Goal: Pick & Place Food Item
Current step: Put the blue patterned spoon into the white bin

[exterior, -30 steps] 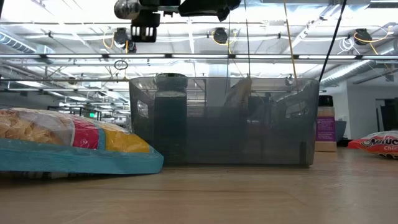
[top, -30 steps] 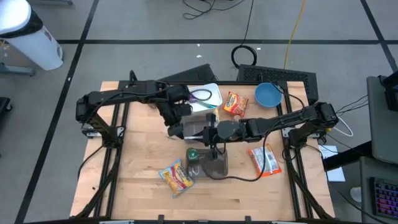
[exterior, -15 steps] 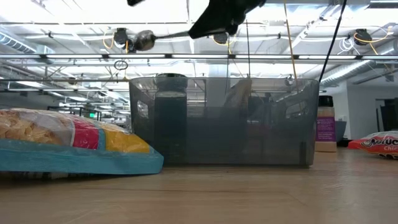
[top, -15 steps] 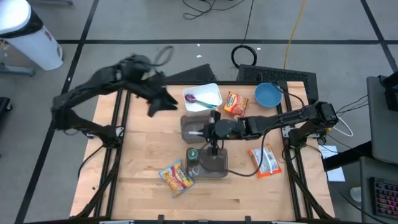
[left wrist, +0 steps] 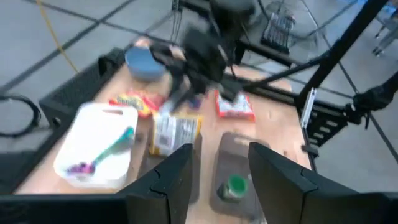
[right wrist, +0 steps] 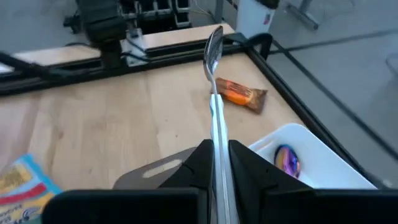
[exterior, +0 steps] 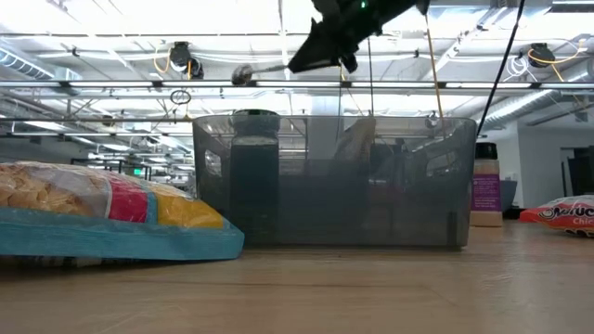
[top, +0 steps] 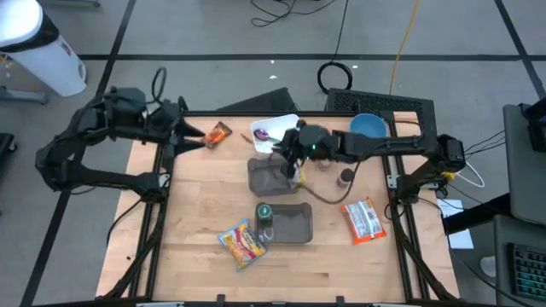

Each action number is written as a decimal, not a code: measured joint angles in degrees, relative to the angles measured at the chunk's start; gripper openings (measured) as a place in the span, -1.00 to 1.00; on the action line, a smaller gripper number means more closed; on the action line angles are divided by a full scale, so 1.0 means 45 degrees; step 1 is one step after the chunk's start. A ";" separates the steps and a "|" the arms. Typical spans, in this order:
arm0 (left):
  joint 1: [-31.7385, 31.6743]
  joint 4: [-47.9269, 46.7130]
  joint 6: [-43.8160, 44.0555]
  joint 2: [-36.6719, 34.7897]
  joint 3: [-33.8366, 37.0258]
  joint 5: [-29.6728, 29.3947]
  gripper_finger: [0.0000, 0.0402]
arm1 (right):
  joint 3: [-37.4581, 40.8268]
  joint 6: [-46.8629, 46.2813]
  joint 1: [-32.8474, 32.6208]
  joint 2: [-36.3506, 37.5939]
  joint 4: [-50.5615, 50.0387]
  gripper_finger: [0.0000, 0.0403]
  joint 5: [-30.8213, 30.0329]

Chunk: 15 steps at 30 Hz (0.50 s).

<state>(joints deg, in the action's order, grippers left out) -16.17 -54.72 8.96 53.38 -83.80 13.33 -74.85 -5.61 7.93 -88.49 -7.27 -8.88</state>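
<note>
Swinging back from the middle, the left hand (top: 189,135) now hangs open over the surface's (top: 196,205) far-left edge, and an orange snack bar (top: 217,133) lies just beside it. Right hand (top: 290,158) has moved from the near bin (top: 294,226) toward the white tray (top: 277,130), clamped on a spoon (right wrist: 213,74).

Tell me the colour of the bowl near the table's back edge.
Blue. The bowl shows best in the high view, behind the right arm.
</note>
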 joint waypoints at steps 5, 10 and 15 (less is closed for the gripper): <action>0.0371 0.1994 0.1399 -0.1560 0.3035 -0.0060 -0.17 | 0.0005 -0.0901 0.1480 -0.0019 0.0079 -0.89 0.1324; 0.0899 0.5732 0.2917 -0.2748 0.6091 0.0120 -0.19 | 0.0005 -0.1770 0.3023 -0.0015 0.0795 -0.89 0.3301; 0.1220 0.8949 0.3492 -0.2946 0.8099 -0.0083 -0.23 | 0.0005 -0.1827 0.4636 -0.0015 0.0456 -0.89 0.4875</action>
<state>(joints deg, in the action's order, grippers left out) -10.68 -14.45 24.68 40.12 -47.36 12.96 -74.83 -13.83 28.79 -88.56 -5.21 13.06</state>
